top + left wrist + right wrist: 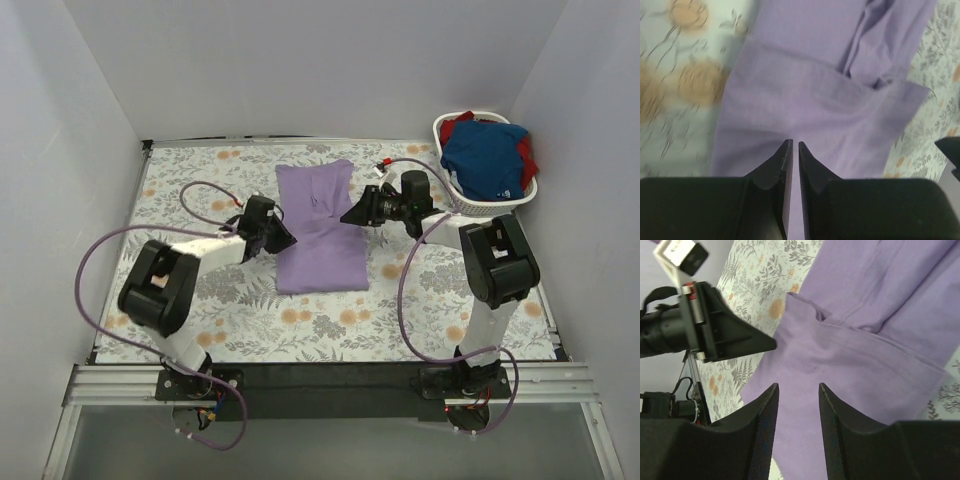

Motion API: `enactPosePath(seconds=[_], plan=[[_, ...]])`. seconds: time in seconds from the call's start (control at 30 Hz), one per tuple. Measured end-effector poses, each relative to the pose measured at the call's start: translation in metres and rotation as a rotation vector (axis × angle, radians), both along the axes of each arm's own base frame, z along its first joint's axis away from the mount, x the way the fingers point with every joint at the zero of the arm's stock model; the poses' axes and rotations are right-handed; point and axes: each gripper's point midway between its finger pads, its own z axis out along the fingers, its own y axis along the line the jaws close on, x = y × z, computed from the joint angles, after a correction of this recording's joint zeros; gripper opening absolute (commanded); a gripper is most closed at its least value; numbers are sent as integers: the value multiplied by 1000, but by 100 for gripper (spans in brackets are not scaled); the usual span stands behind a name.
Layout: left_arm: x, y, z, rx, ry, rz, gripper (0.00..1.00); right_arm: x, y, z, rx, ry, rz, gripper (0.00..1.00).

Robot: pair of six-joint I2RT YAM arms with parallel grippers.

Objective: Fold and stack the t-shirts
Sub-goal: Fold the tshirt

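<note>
Left claw (792,145): jaws pressed almost together with a thin slit left, tip at the left edge of the lavender tee (320,235); whether cloth is pinched cannot be told. Right claw (797,386): jaws partly spread, empty, over the same tee, which lies flat mid-table. Basket (478,208), far right corner: blue tee (487,160) on top, red tee (527,152) showing at its edges.

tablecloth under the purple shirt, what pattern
Pale tablecloth with grey leaves and orange flowers, clearest in the top external view.
</note>
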Motion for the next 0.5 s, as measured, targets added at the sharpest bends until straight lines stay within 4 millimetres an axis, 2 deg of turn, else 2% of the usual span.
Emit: enactPosePath(seconds=[0.07,0.13,0.27,0.3,0.4,0.5], plan=[[22,-7,-20,-3,34,-1,6,9,-5,-11,18,20,-15,44],[40,-13,-38,-35,65,2,4,20,-14,-31,31,63,-44,44],[74,-12,-38,-88,38,26,3,37,-38,-79,36,191,-124,43],[78,-9,-38,-100,37,35,5,38,-42,-83,60,219,-122,43],[82,2,-36,-129,41,57,13,46,-51,-78,85,215,-148,43],[72,12,-32,-130,43,73,19,40,-57,-72,86,218,-174,44]])
